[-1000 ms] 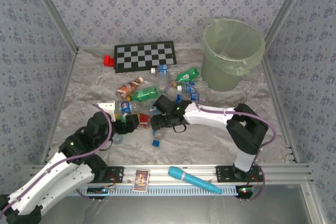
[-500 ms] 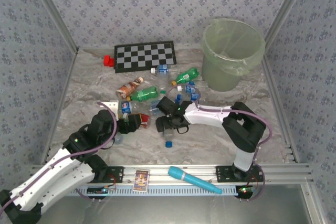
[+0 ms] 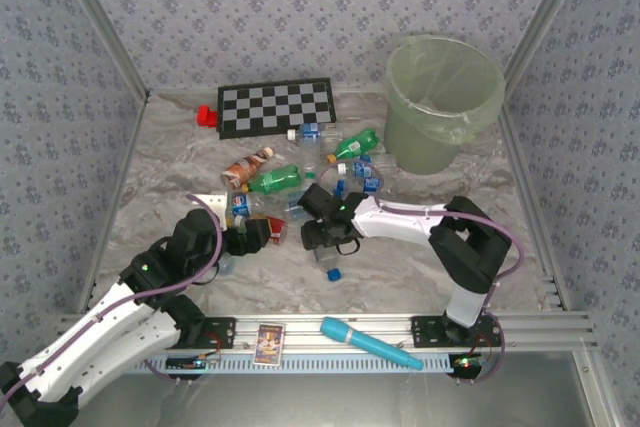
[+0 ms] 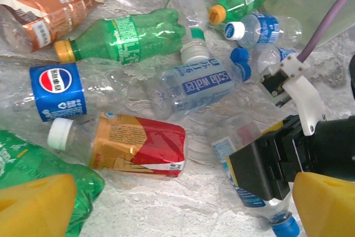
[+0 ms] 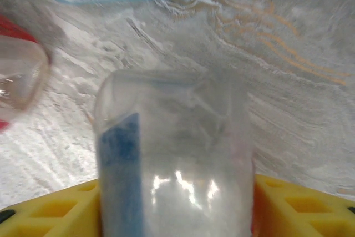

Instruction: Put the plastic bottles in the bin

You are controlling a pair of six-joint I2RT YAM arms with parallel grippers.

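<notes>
Nearest the bases, at about 8 o'clock on the table (image 3: 170, 167), the left end effector (image 4: 183, 209) hangs well above it. Its yellow fingers (image 4: 33, 206) are spread wide with nothing between them, and a red-labelled bottle (image 4: 136, 148) lies just ahead. At centre, the right end effector (image 3: 322, 243) is closing on a clear blue-labelled bottle (image 5: 172, 137) whose blue cap (image 3: 333, 273) points toward 5 o'clock. That cap has swung slightly toward 3 o'clock since half a second ago, but the grasp is not yet secure and the carry has not started. The other plastic bottles (image 4: 133, 34) lie scattered from centre toward 12 o'clock. Right beside the nearest bottles, at about 2 o'clock, stands the bin (image 3: 425, 147), lined with a thin bag (image 3: 462, 125); no bottle is visible inside it.
</notes>
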